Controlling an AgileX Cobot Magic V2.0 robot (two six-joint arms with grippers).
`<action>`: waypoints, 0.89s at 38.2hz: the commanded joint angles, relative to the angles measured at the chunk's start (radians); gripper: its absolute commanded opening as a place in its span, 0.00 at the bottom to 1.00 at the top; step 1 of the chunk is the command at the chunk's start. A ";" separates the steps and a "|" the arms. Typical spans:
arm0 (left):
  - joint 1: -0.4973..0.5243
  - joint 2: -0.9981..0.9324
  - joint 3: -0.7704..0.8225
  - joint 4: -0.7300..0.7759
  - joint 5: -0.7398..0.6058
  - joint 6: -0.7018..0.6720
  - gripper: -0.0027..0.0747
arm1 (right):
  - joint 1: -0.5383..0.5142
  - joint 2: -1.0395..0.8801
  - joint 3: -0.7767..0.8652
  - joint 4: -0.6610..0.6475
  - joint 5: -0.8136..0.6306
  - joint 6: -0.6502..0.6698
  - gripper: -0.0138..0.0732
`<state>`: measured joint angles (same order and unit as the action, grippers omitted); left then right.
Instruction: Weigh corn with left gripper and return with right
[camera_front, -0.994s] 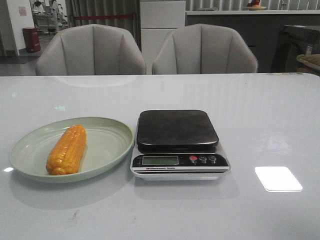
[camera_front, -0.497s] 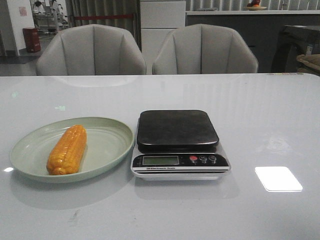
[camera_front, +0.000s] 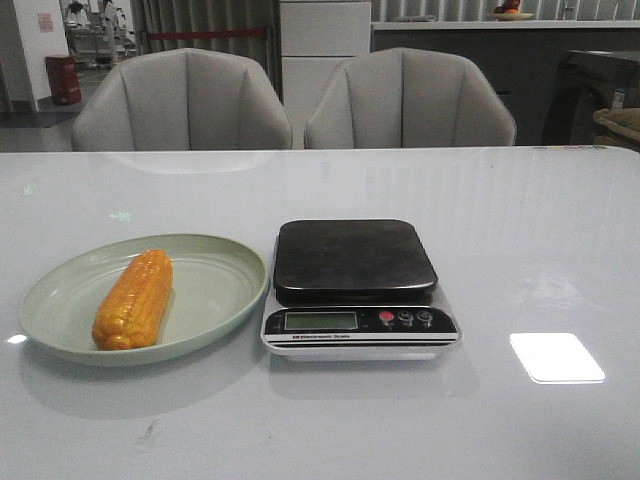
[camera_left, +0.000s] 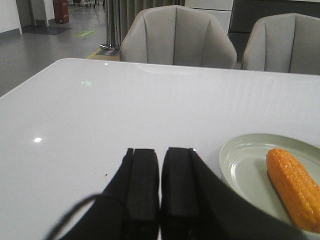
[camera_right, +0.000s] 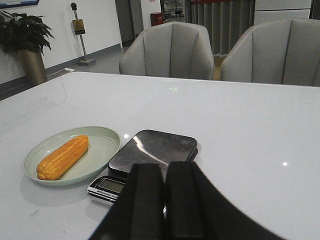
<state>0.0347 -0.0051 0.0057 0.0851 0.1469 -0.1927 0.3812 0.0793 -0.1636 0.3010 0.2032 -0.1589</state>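
The corn (camera_front: 133, 299), an orange-yellow cob, lies on a pale green plate (camera_front: 215, 280) left of the scale (camera_front: 356, 285). The scale's dark platform is bare. Neither gripper shows in the front view. In the left wrist view my left gripper (camera_left: 160, 155) is shut and empty, above the table left of the plate (camera_left: 240, 160) and corn (camera_left: 295, 185). In the right wrist view my right gripper (camera_right: 165, 167) is shut and empty, near the scale (camera_right: 150, 150), with the corn (camera_right: 62, 156) on its plate (camera_right: 102, 145) further left.
Two grey chairs (camera_front: 185, 100) (camera_front: 410, 95) stand behind the white table (camera_front: 520, 220). A bright light reflection (camera_front: 556, 357) lies on the table right of the scale.
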 joint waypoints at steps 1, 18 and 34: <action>0.002 -0.022 0.035 0.005 -0.172 -0.040 0.18 | -0.006 0.011 -0.025 0.008 -0.085 -0.007 0.36; 0.002 -0.022 0.032 0.005 -0.167 -0.040 0.18 | -0.006 0.011 -0.025 0.008 -0.085 -0.007 0.36; 0.002 -0.022 0.032 0.005 -0.167 -0.040 0.18 | -0.006 0.011 -0.025 0.008 -0.085 -0.007 0.36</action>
<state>0.0354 -0.0051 0.0057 0.0890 0.0624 -0.2221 0.3812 0.0793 -0.1627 0.3010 0.2032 -0.1589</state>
